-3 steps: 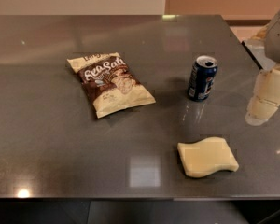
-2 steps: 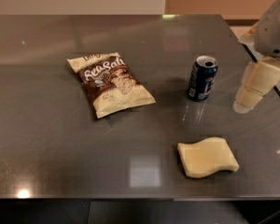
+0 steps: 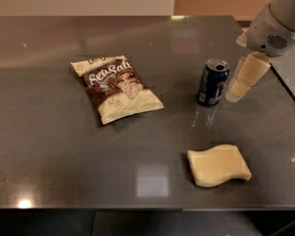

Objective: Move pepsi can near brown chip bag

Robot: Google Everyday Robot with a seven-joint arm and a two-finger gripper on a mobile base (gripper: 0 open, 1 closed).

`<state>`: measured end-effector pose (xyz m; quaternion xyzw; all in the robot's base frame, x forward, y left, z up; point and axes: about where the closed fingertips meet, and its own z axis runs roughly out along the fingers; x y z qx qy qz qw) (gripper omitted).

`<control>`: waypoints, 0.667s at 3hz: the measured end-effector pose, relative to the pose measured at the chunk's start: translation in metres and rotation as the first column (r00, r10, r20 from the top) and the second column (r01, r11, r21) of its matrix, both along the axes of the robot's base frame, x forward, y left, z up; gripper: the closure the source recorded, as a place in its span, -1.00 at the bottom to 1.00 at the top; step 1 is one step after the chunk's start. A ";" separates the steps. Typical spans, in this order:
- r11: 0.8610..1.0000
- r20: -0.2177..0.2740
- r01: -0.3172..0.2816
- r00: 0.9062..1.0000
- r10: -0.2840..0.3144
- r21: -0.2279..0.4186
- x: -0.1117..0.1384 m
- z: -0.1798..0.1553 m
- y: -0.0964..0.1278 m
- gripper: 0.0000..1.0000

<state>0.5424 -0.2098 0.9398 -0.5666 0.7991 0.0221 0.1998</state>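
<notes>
Light: dim, warm, overhead.
Glare: pale square and bright spot on the table front.
Shadow: faint under the gripper, just right of the pepsi can.

matt hand beside shiny metal can

On the tabletop, the bag lies flat, left of centre. The can stands upright to the bag's right, well apart from it. The sponge lies near the front edge, before the can. The end effector hangs just beside the can on its right, reaching in from the far right corner.
</notes>
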 end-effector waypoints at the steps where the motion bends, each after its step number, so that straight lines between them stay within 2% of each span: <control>1: 0.999 -0.012 0.005 1.000 -0.004 0.039 0.025 -0.015 0.003 -1.00; 2: 0.997 -0.023 0.007 1.000 -0.005 0.072 0.038 -0.024 0.007 -1.00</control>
